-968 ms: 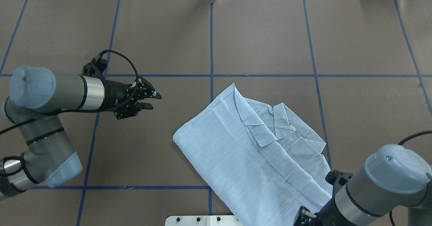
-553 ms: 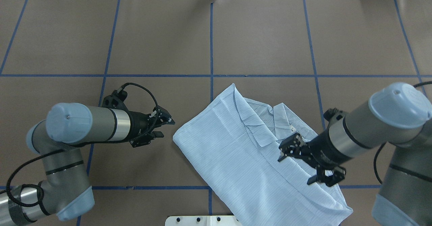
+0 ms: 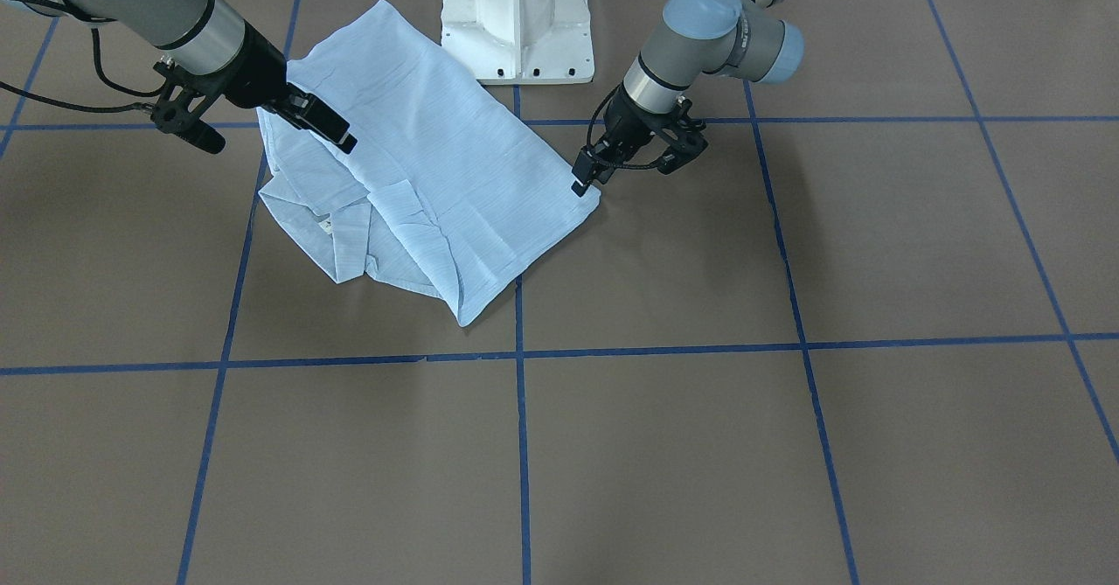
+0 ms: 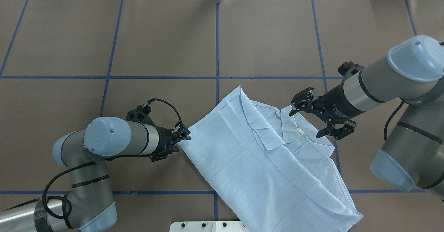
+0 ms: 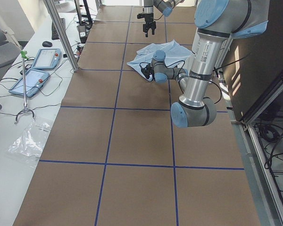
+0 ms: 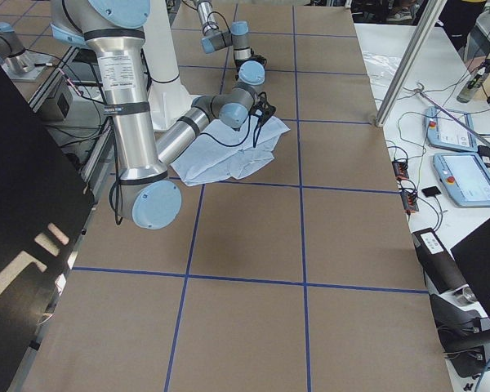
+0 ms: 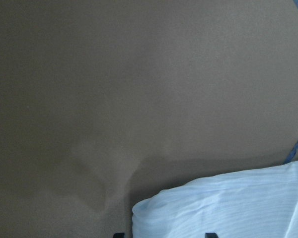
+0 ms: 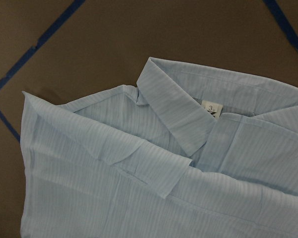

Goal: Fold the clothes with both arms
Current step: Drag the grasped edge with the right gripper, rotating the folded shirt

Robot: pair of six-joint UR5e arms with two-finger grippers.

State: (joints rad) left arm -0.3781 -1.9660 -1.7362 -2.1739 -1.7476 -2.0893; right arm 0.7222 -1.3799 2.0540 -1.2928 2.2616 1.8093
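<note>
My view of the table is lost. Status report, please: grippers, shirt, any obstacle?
Left gripper open at shirt corner. Right gripper open above collar. Shirt partly folded. No obstacle seen.

Two arms – left arm [image 4: 118, 140], right arm [image 4: 378, 83] – one shirt [image 4: 242, 155], one pedestal [image 3: 517, 17]

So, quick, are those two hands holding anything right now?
Left hand: open, around a corner of the shirt.
Right hand: open, empty, near the collar.

Blue tape lines [image 4: 217, 44] grid the brown table mat [image 4: 166, 34]; a white pedestal [image 3: 517, 25] stands on it; two tablets [image 5: 45, 58] lie on a white side bench [image 5: 4, 183].
</note>
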